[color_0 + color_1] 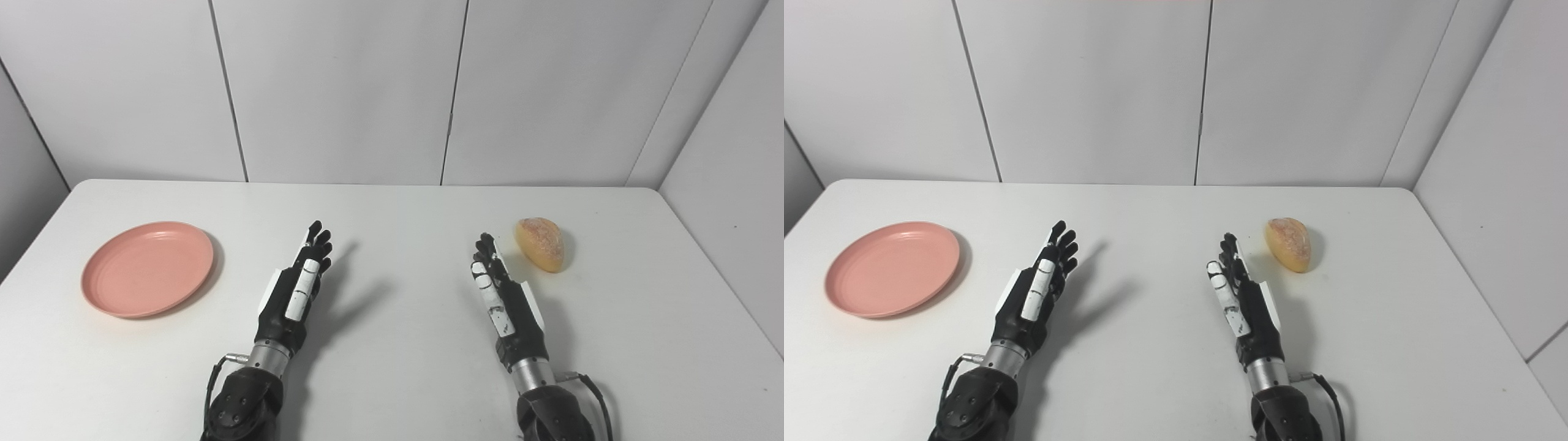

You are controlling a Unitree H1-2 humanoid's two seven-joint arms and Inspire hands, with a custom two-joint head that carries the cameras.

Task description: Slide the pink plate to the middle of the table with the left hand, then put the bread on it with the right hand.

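Note:
A pink plate (pixel 147 268) lies on the white table (pixel 392 208) at the left. A golden bread roll (pixel 540 244) lies at the right. My left hand (pixel 300 285) is open and empty, edge-on with fingers stretched forward, to the right of the plate and apart from it. My right hand (pixel 502 294) is open and empty, fingers stretched forward, just left of the bread and not touching it. The same scene shows in the right eye view: plate (pixel 893 268), bread (pixel 1289 244), left hand (pixel 1038 288), right hand (pixel 1240 297).
White wall panels (pixel 343 92) stand behind the table, and a side wall (pixel 729 184) runs along its right edge. Nothing else stands on the table.

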